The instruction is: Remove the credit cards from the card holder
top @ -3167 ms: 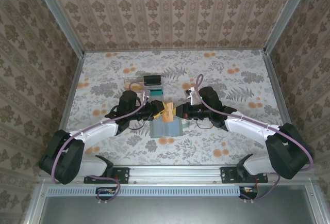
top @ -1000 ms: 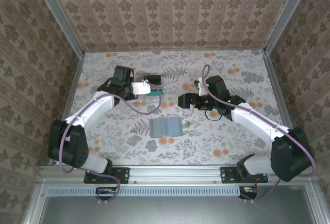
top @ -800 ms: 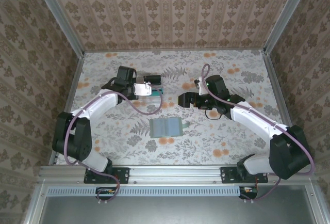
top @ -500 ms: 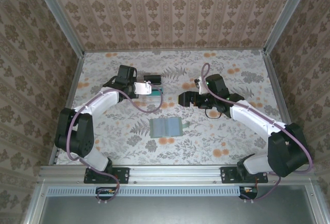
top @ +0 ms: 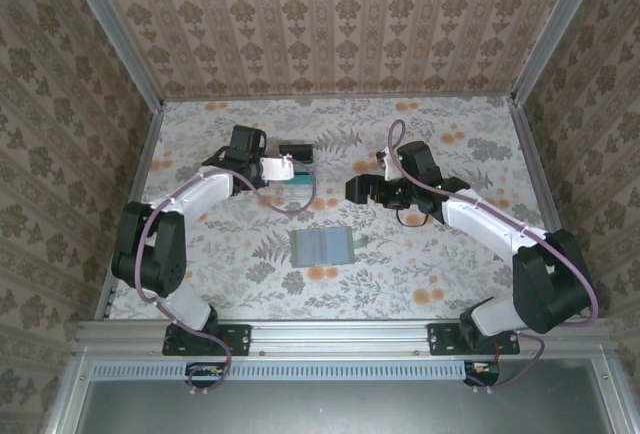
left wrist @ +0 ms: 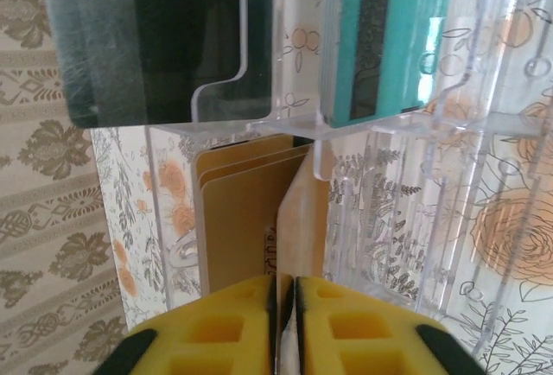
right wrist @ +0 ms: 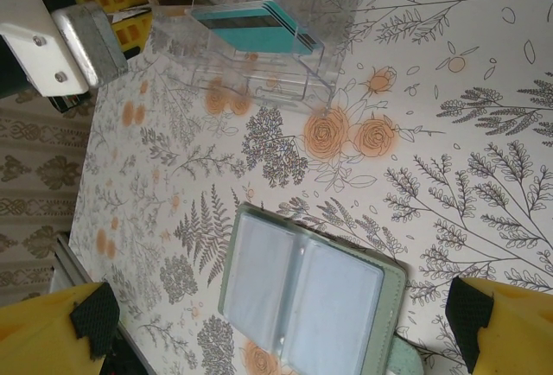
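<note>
Left pincer (left wrist: 286, 293) is at the clear tray (top: 297, 176) on the far left-centre of the counter (top: 450, 254). Its yellow pads are almost together, with one credit card (left wrist: 302, 211) edge-on in the thin slit between them. Cannot tell if the pads are pinching it or just off it.

That card reaches into the tray's lower slot, right beside the credit cards (left wrist: 238, 228) standing stacked there. The slot is tight, with clear divider walls on both sides and an upper tier overhanging it. The upper tier holds teal cards (left wrist: 389, 38) on the right and dark cards (left wrist: 155, 38) on the left.

Right pincer (right wrist: 276, 323) is spread wide with nothing in it. In the top view it sits right of the tray and apart from it.

Card holder (top: 322, 247) lies open and flat on the counter near centre. It is nearer the arm bases than the tray, well apart from it, and touched by neither pincer. The right wrist view shows its two pale inner pockets facing up, with bare floral counter between it and the tray.
</note>
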